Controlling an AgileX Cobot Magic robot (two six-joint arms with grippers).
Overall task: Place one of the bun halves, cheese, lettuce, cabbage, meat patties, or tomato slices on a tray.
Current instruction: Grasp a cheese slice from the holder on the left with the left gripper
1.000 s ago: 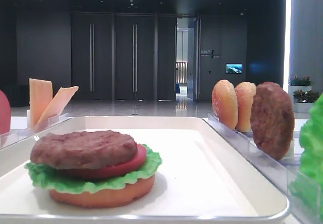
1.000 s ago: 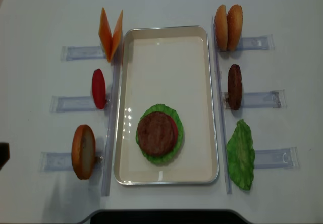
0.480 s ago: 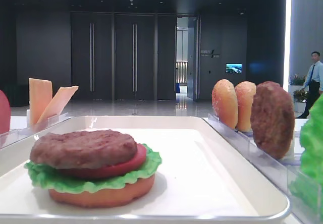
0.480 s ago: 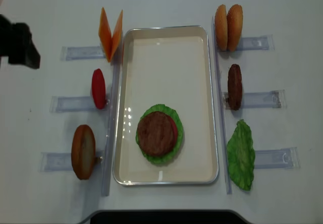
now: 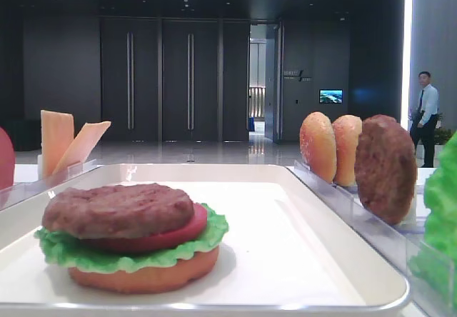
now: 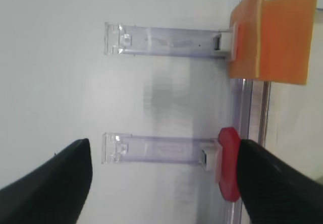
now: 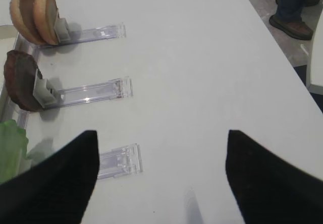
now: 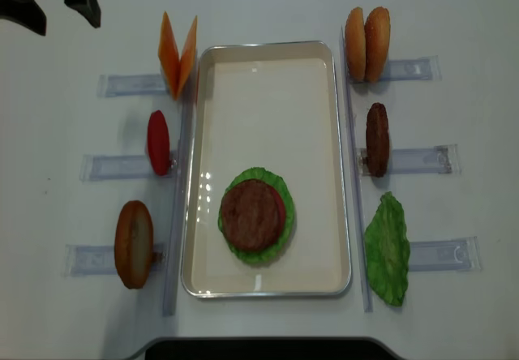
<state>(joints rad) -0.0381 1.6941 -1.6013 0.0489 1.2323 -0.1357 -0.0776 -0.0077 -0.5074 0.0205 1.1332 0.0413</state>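
The white tray holds a stack: bun half, lettuce, tomato slice, meat patty on top. On racks to its left stand cheese, a tomato slice and a bun half. To its right are bun halves, a patty and lettuce. Cabbage is out of view. My left gripper hovers open at the far left corner. My right gripper is open over bare table.
Clear plastic racks flank the tray on both sides. A person stands in the background at the right; another person's legs are beside the table's right edge.
My left gripper has travelled from the table's left edge up to the far left corner, still open. The person in the background has walked left.
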